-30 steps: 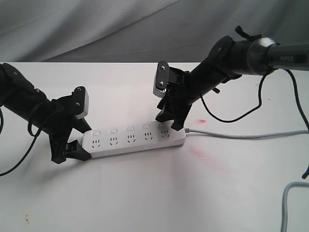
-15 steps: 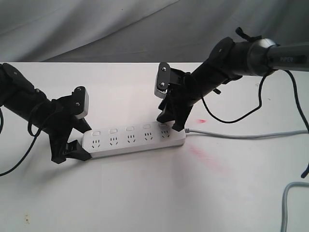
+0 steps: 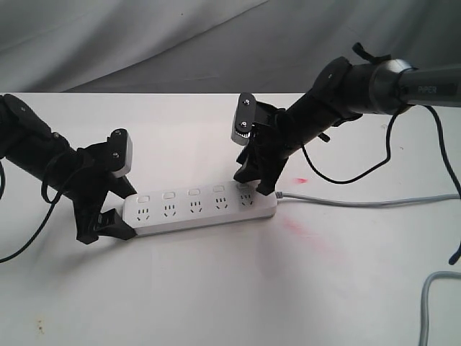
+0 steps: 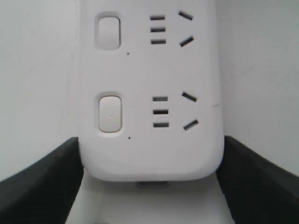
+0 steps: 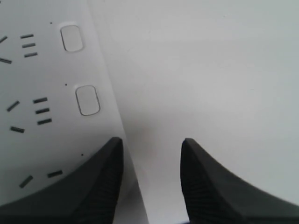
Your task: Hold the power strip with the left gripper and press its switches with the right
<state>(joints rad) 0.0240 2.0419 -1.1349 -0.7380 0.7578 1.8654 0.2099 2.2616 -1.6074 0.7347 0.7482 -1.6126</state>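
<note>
The white power strip point(image 3: 198, 205) lies flat on the white table, its grey cord point(image 3: 360, 202) running off to the right. My left gripper point(image 3: 127, 213) is shut on the strip's left end; in the left wrist view its black fingers point(image 4: 42, 182) press both long sides of the power strip point(image 4: 149, 79). My right gripper point(image 3: 254, 183) stands over the strip's right end, jaws a little apart with nothing between them. In the right wrist view one of its fingers point(image 5: 93, 186) is above the strip where the end switch lies hidden, and the other hangs over bare table. Two switches point(image 5: 87, 100) show beyond it.
Red smudges point(image 3: 302, 232) mark the table point(image 3: 216, 288) right of the strip. A thick grey cable point(image 3: 426, 303) curls at the lower right corner. Loose black cables hang from both arms. A grey cloth backdrop point(image 3: 180, 43) rises behind the table's far edge.
The right gripper has barely moved over the strip's right end. The left gripper and the strip have not moved.
</note>
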